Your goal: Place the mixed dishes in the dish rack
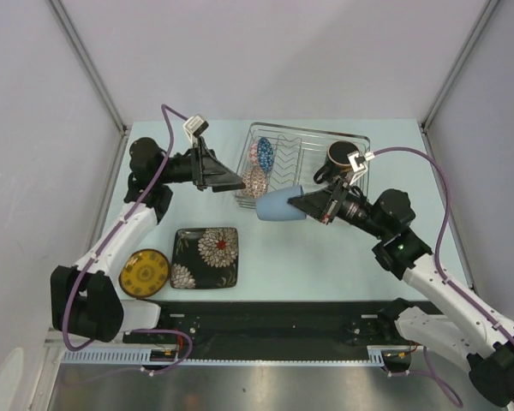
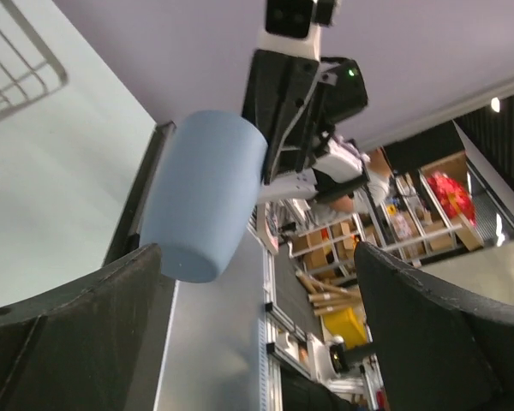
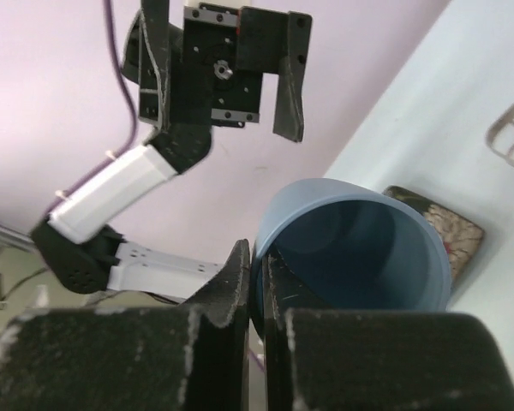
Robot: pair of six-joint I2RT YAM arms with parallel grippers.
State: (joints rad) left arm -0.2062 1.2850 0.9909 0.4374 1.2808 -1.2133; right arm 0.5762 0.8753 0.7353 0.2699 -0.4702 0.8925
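One light-blue cup pinched in right jaws; left jaws spread.
Two patterned plates lower left; two bowls partly hidden in silver wire rack.

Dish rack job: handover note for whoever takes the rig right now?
Left gripper: fingers open, empty, beside the rack's left end.
Right gripper: fingers shut on the rim of the light-blue cup, held sideways at the near edge of the silver wire dish rack.
Done: blue patterned bowl and beige-pink patterned bowl stand on edge at the rack's left end; black mug sits at its right end.
Left: seat the cup, then load the small round yellow patterned plate and the black square floral plate, both flat on the table, near left.
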